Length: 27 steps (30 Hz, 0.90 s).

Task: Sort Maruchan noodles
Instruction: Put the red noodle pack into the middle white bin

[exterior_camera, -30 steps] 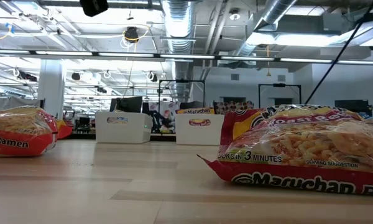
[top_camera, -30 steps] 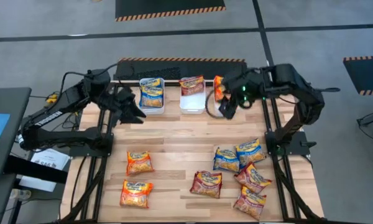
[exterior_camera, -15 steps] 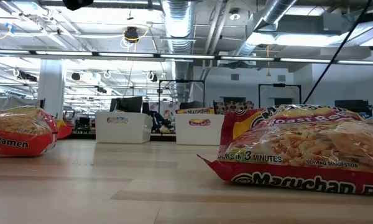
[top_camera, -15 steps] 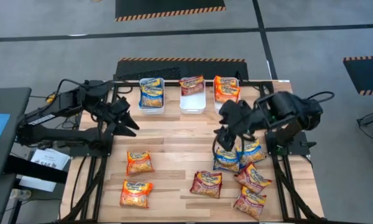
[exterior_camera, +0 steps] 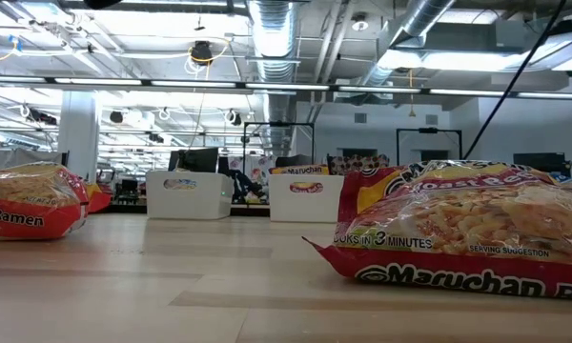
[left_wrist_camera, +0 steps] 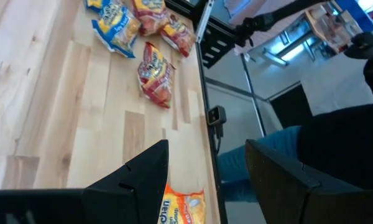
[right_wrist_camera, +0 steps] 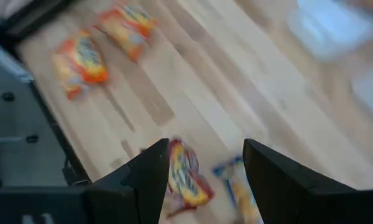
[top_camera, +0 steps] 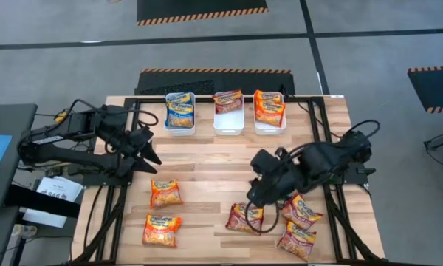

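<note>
Three white bins stand along the far edge: a blue packet (top_camera: 180, 111) lies in the left one, a maroon packet (top_camera: 228, 102) in the middle one, an orange packet (top_camera: 269, 106) in the right one. Loose noodle packets lie flat on the table: two orange (top_camera: 165, 193) (top_camera: 162, 229) near left, maroon ones (top_camera: 244, 218) (top_camera: 301, 211) (top_camera: 295, 240) near right. My right gripper (top_camera: 252, 198) hangs open above a maroon packet (right_wrist_camera: 185, 177) and a blue one (right_wrist_camera: 236, 186), touching neither. My left gripper (top_camera: 149, 151) is open over bare wood at the left.
Black frame rails (top_camera: 133, 177) run along the table's sides. Bare wood (top_camera: 207, 162) lies between the bins and the loose packets. In the low view a maroon packet (exterior_camera: 467, 229) fills the right foreground and an orange one (exterior_camera: 29, 200) sits at the left.
My right gripper has swung from over the right bin toward the table's near edge and down, staying open, and now hangs over the packets at the near right. My left gripper has drawn back a little from the left bin toward the near edge. No packet has moved.
</note>
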Motion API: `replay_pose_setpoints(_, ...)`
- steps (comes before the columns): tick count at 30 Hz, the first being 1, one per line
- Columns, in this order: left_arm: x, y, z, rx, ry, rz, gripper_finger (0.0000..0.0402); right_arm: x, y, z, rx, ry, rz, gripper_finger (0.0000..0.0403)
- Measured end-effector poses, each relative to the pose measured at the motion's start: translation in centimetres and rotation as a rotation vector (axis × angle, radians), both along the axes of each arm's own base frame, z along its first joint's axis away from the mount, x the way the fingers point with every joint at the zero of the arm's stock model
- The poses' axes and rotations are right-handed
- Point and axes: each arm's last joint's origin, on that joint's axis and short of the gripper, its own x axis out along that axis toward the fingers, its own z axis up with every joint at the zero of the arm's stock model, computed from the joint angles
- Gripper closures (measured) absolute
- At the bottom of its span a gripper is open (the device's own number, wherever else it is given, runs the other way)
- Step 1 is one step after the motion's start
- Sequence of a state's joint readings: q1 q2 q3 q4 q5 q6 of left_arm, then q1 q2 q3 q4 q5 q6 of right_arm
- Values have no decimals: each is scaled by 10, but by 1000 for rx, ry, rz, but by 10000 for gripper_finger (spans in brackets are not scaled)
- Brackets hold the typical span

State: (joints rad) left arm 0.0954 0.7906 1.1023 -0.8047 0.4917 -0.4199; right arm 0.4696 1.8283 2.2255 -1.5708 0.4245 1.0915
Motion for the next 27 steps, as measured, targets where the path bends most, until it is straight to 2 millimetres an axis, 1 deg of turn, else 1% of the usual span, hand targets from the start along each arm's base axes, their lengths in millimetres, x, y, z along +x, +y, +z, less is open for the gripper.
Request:
replay_pose_setpoints(6, 0, -4, 0, 23, -1, -5, 203, -4, 13, -44, 25, 134, -125, 172)
replay_pose_setpoints(8, 0, -4, 0, 30, -1, -1, 203, -11, 18, -54, 33, 163, -144, 172)
replay_pose_setpoints(11, 1, -5, -1, 39, 2, 7, 203, -21, 17, -67, 59, 217, -211, 172)
replay_pose_setpoints(14, 0, -6, -2, 44, 14, 7, 203, -36, 18, -80, 80, 249, -282, 172)
replay_pose_setpoints(17, 0, -7, -2, 47, 22, 6, 203, -59, 19, -90, 108, 277, -362, 172)
replay_pose_setpoints(21, 0, -7, -2, 52, 22, 9, 203, -89, 18, -96, 159, 287, -463, 172)
replay_pose_setpoints(24, 0, -7, -2, 57, 23, 21, 203, -107, 16, -98, 204, 310, -493, 172)
replay_pose_setpoints(27, 0, -7, -2, 58, 23, 22, 203, -121, 14, -104, 215, 339, -493, 172)
